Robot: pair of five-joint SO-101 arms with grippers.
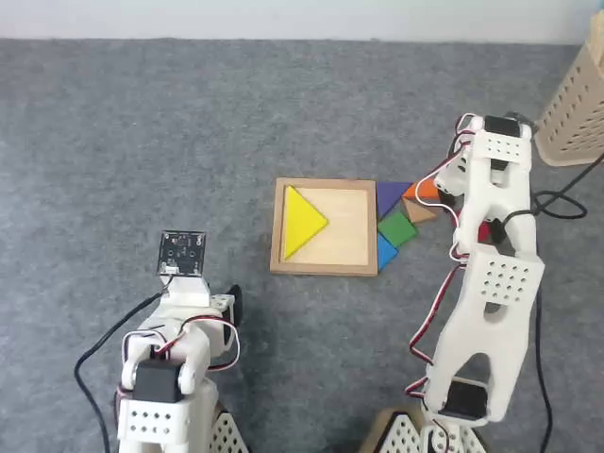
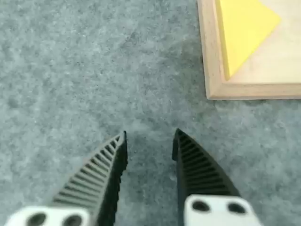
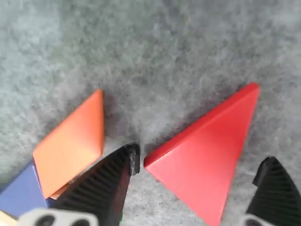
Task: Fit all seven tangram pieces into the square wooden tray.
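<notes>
1. One piece, the yellow triangle [image 1: 302,221], already lies inside the square wooden tray [image 1: 324,267]. It sits against the tray's left side as the high view shows it, and the tray floor beside it is bare wood.
2. Five more pieces cluster just beside the tray's right edge: a purple triangle [image 1: 389,196], an orange piece [image 1: 427,188], a tan piece [image 1: 422,211], a green piece [image 1: 397,229] and a blue piece [image 1: 385,251].
3. Farther right, the red triangle [image 3: 207,160] lies flat on the grey carpet [image 1: 142,142], near the orange piece but apart from it.
4. Spread wide, the right gripper [image 3: 202,165] has one finger on either side of the red triangle. One fingertip [image 3: 133,157] is just beside a corner of it, and the gripper pinches nothing.
5. Low over the carpet, the left gripper [image 2: 150,141] hovers near a corner of the tray, its fingers apart with only carpet between them.
6. At the far right edge of the high view stands a beige perforated basket [image 1: 576,104].
</notes>
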